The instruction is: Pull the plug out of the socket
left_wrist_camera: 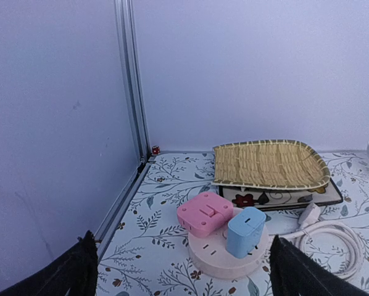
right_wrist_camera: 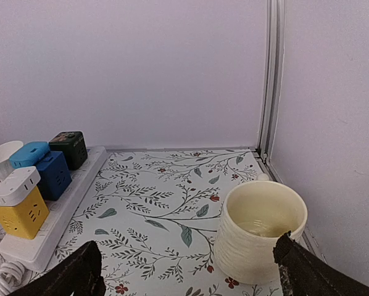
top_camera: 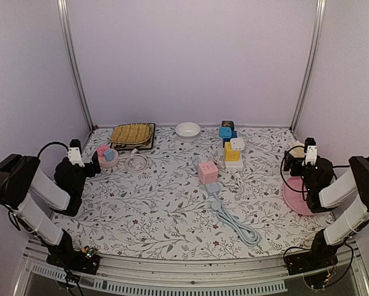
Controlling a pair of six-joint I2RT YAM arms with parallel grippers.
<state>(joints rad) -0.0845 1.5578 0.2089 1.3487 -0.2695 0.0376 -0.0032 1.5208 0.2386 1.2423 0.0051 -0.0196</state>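
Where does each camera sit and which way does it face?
Top external: above and behind the bases, looking down on the table; both arms, left tool and right tool show.
Left wrist: low on the left arm, facing the back-left corner: round socket, woven tray; own fingers at bottom corners.
Right wrist: low, facing the back-right corner: cream cup, power strip; own fingers at bottom corners.
Shared: top and left wrist both show the round socket.
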